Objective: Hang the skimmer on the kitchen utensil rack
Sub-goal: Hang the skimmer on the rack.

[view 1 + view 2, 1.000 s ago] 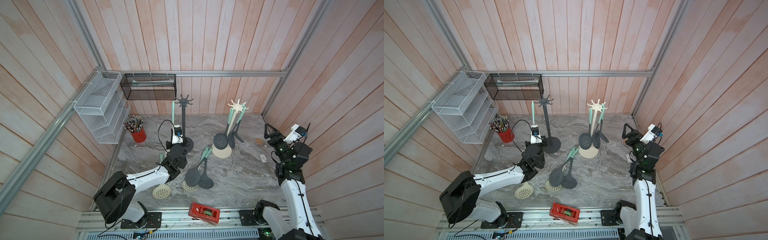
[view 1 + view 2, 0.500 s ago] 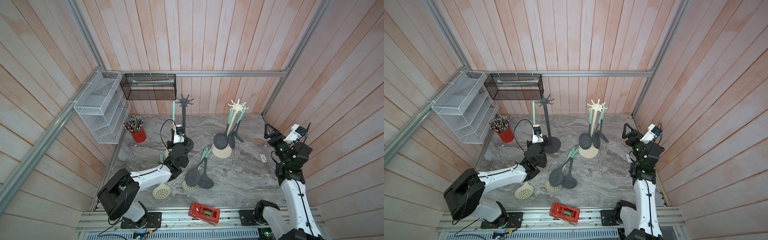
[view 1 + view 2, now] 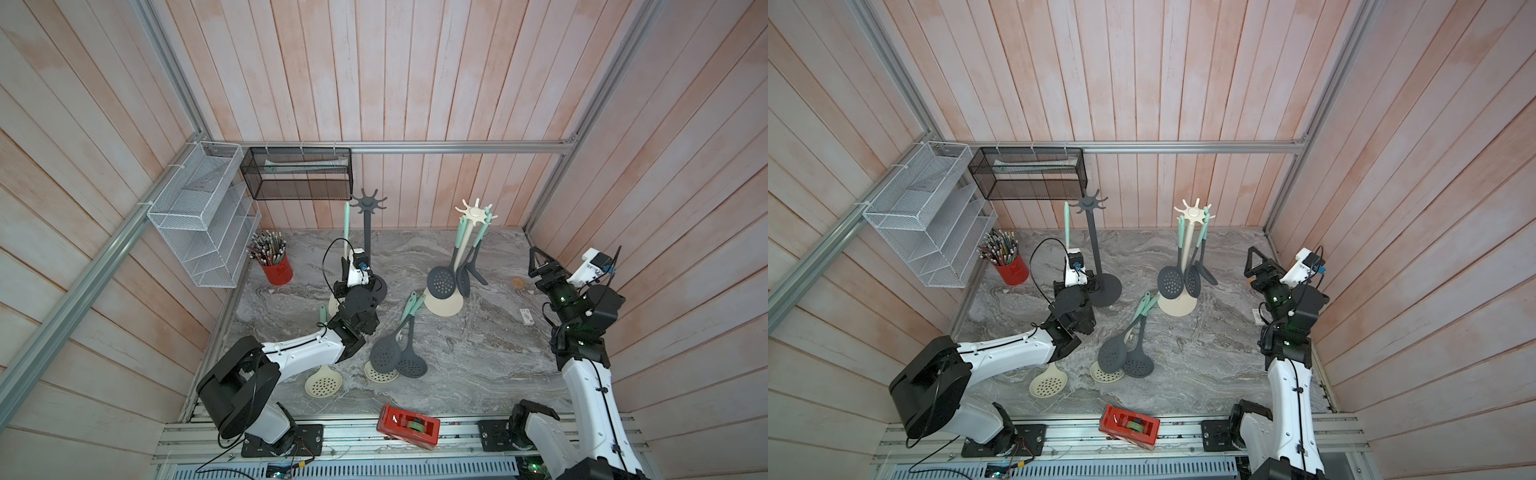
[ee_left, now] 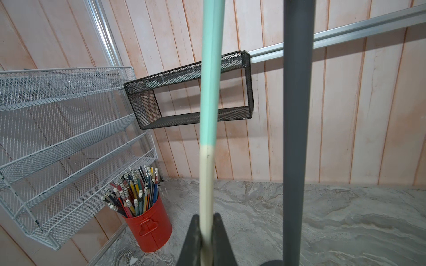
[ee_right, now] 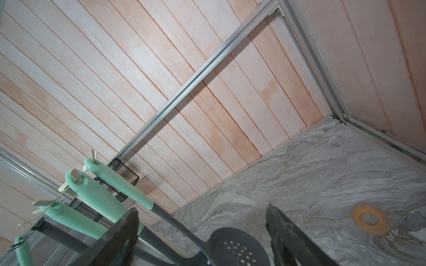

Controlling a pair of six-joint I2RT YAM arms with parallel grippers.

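Left wrist view: the left gripper [image 4: 205,222] is clenched on the cream shaft of the skimmer [image 4: 208,92]. The skimmer stands nearly upright, mint handle up, just beside the dark rack [image 4: 297,115] pole — not touching it, as far as I can tell. In both top views the handle tip shows close beside the hook crown [image 3: 368,202] but rests on no prong. Whether the handle's hole lines up is too small to tell.

I judge the pick-up and lift done and the hooking itself left — bring the hole over a prong, lower, let go. The right gripper [image 5: 201,210] hangs released and empty, well apart, near the cream rack [image 3: 473,214], where three utensils already hang. Other skimmers [image 3: 392,353] lie on the table [image 3: 478,353].
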